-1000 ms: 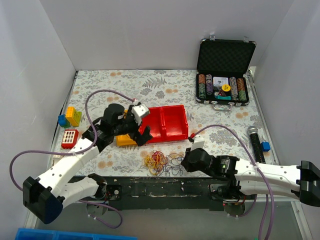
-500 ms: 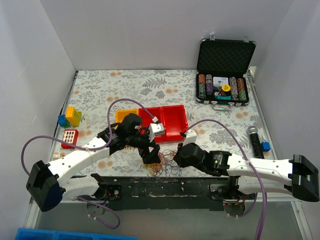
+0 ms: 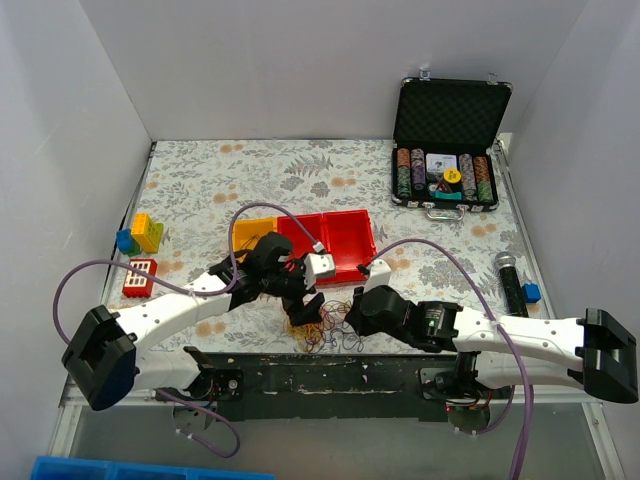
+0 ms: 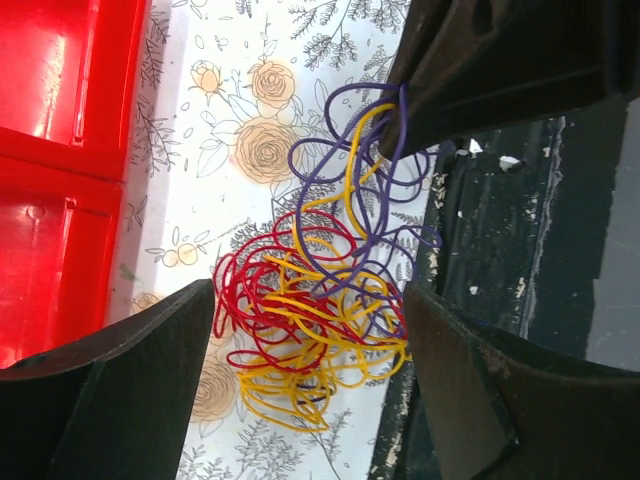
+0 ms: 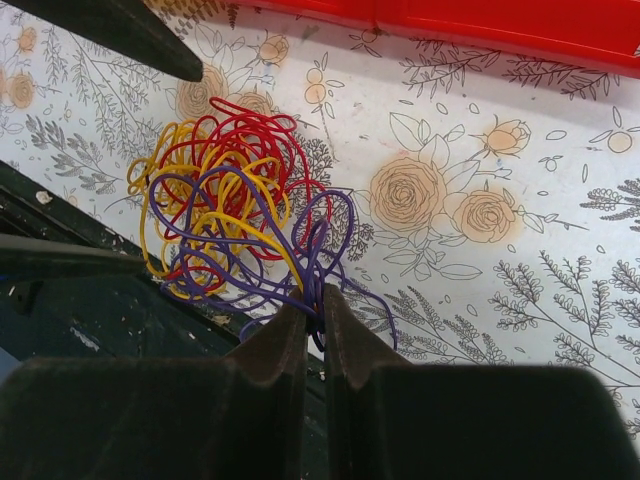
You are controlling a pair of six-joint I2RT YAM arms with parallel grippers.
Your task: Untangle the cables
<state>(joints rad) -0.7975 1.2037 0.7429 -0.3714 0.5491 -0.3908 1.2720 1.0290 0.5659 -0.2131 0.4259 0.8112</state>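
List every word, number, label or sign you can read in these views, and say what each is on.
No text is legible in any view.
Card pack in the poker chip case: print too small to read.
Yellow disc beside it: marking too small to read.
Red block with white squares: no characters discernible.
Wrist views: cables, red bins, floral cloth; no writing.

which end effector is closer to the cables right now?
Right. The right end effector is shut on purple loops at the edge of the cables; the left end effector is open, fingers either side of the pile, gripping nothing.
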